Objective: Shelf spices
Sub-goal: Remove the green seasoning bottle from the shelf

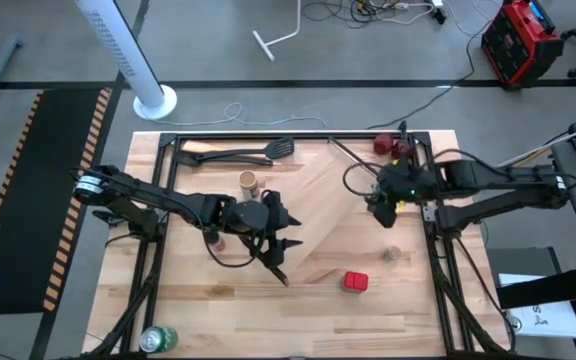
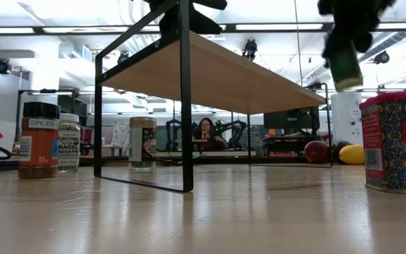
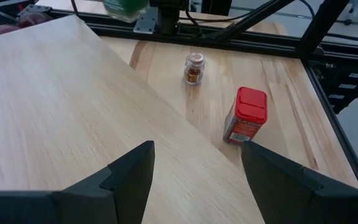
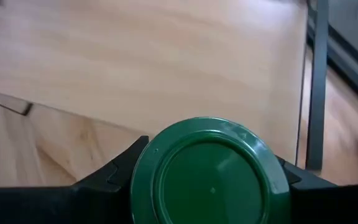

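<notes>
I find the right gripper (image 4: 207, 177) clamped on the green jar (image 4: 210, 171), held in the air above the shelf (image 1: 313, 205) near its right end; the left gripper (image 3: 194, 171) hangs over the shelf's left part, fingers apart and empty; on the table (image 1: 408, 290) the red square tin (image 1: 355, 281) and small silver-topped shaker (image 1: 392, 254) stand near each other, off the shelf; the black-capped jar (image 2: 38, 140) and white-capped jar (image 2: 69, 142) stand side by side.

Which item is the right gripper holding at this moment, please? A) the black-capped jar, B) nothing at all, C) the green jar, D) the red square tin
C: the right wrist view shows the right gripper closed on the round lid of the green jar, raised above the shelf, while the red square tin sits untouched on the table.
</notes>
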Controlling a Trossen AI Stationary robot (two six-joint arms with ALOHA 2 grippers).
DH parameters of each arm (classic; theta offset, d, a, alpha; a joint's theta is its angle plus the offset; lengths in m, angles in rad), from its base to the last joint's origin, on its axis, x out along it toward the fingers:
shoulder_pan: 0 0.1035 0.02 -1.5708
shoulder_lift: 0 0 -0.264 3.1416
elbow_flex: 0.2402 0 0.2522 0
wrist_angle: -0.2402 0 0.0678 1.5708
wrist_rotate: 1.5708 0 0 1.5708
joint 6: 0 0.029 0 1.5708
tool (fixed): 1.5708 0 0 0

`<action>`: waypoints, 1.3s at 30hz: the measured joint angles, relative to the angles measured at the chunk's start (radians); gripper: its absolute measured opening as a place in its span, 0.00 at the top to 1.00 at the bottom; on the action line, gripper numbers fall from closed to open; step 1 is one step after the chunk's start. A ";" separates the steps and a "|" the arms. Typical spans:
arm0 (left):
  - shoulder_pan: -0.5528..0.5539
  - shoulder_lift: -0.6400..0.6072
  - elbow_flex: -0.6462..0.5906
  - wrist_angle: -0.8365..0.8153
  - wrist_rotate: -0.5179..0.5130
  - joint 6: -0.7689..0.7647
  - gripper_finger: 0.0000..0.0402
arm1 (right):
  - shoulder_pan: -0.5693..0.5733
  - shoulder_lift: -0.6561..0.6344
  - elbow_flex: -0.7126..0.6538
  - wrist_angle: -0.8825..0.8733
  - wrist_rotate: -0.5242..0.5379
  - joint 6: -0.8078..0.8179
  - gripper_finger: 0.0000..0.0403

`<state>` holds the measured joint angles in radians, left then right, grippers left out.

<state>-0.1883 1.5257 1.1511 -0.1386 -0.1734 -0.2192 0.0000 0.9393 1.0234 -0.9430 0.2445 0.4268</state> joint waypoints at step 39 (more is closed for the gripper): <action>-0.003 -0.001 0.000 0.014 0.000 -0.027 0.42 | 0.295 -0.145 -0.608 0.118 0.361 0.633 0.53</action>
<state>-0.1917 1.5246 1.1507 -0.1242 -0.1734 -0.2458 0.2951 0.7944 0.4155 -0.8249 0.6052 1.0601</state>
